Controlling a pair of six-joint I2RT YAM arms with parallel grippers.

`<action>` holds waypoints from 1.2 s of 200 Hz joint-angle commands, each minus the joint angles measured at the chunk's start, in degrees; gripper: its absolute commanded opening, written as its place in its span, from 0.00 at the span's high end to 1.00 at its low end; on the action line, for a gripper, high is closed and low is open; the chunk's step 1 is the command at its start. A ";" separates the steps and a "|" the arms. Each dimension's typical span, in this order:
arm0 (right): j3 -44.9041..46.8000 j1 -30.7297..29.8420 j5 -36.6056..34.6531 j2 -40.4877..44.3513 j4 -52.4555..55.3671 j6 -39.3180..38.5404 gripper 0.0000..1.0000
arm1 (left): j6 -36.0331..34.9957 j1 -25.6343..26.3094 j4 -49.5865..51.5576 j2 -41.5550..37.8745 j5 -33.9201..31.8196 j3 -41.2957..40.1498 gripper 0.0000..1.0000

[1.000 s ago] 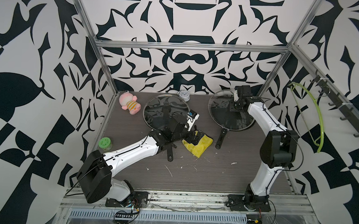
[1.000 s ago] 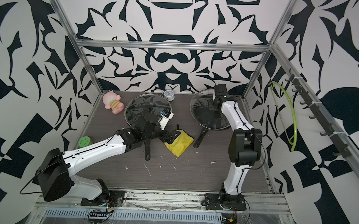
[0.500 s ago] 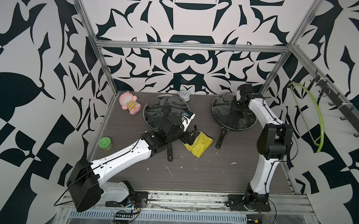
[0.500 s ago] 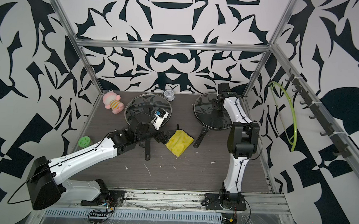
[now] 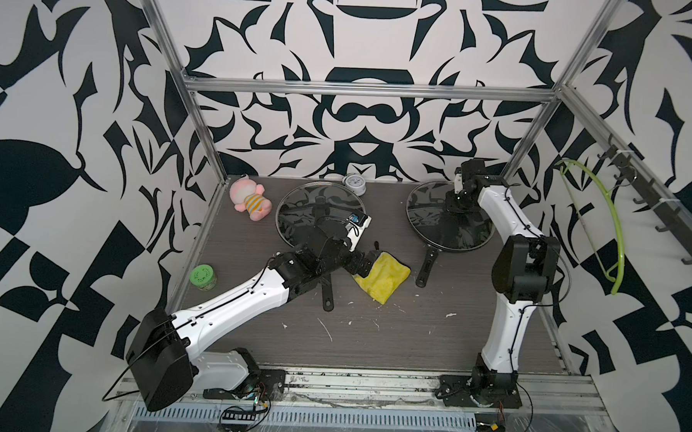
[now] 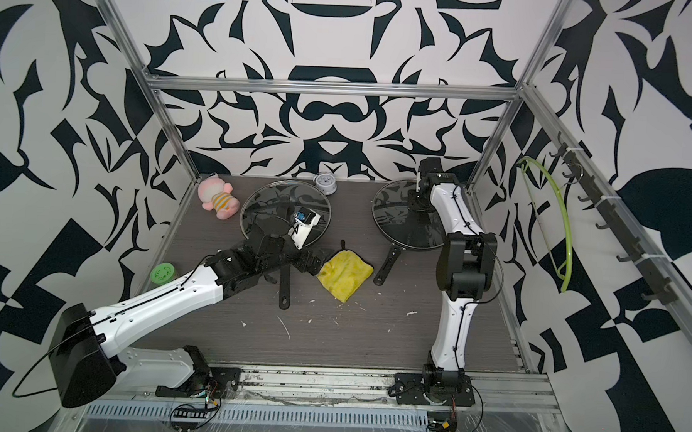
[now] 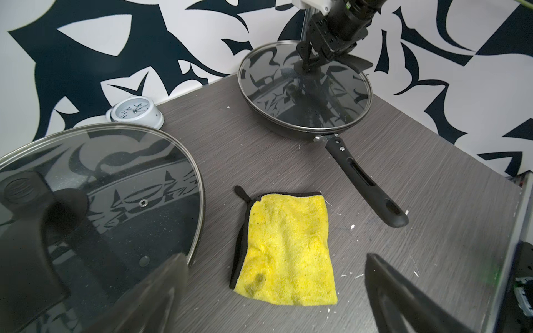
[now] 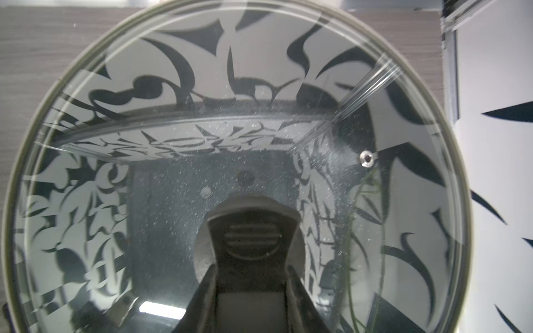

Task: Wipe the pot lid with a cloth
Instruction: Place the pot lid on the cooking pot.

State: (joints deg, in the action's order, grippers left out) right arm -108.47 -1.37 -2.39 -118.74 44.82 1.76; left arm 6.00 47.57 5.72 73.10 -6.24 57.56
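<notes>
Tool check: the left gripper (image 7: 275, 256) has its jaws spread wide and holds nothing. In the left wrist view its dark, blurred fingers (image 7: 161, 288) frame the cloth (image 7: 285, 250), which lies on the grey wood-grain table (image 7: 432, 201) between the two pans, loop corner toward the back wall. Only this view shows the cloth's black edge binding, the grey stains near one corner, and the right gripper (image 7: 310, 62) side-on. The right gripper is closed on the black knob (image 8: 248, 236) of the pot lid (image 8: 418, 86). The right wrist view alone shows fine white specks across the glass and a small metal vent (image 8: 367, 158). Whether the lid sits fully down on its frying pan (image 5: 424, 266) I cannot tell. The top views alone give the whole arms. The left arm (image 5: 244, 301) stretches low and long across the table, wrist over the handle of the second pan (image 5: 326, 300), which carries its own glass lid (image 5: 320, 208). The right arm (image 5: 508, 324) stands near upright, elbow folded, forearm reaching to the back corner. Also seen only there: a pink plush toy (image 5: 251, 199) and a green round tub (image 5: 203, 277). A white alarm clock (image 5: 354, 184) sits against the back wall. Compared with one second ago, the left gripper has moved left off the cloth to its left edge and the left shoulder link leans lower. The cloth is in the same spot, with more of it uncovered. The right elbow has drawn in, and the grip on the knob is unchanged.
</notes>
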 commanded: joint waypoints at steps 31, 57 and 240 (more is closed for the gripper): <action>-0.05 -0.43 0.53 4.53 -2.36 -0.75 1.00 | 0.02 -1.10 0.48 -1.03 -0.29 -0.62 0.01; -0.79 -0.39 -0.37 3.79 -3.77 -1.00 0.75 | 1.77 -2.08 1.20 -0.89 -0.96 -0.19 0.01; 40.65 -17.80 6.66 39.48 -31.17 -8.50 0.10 | 17.18 -16.44 28.56 18.30 -13.59 27.27 0.01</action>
State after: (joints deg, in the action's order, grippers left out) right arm -69.97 -15.55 3.20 -83.02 17.45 -4.05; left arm 22.22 32.69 25.10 86.39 -15.84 78.50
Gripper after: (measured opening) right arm 0.897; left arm 0.991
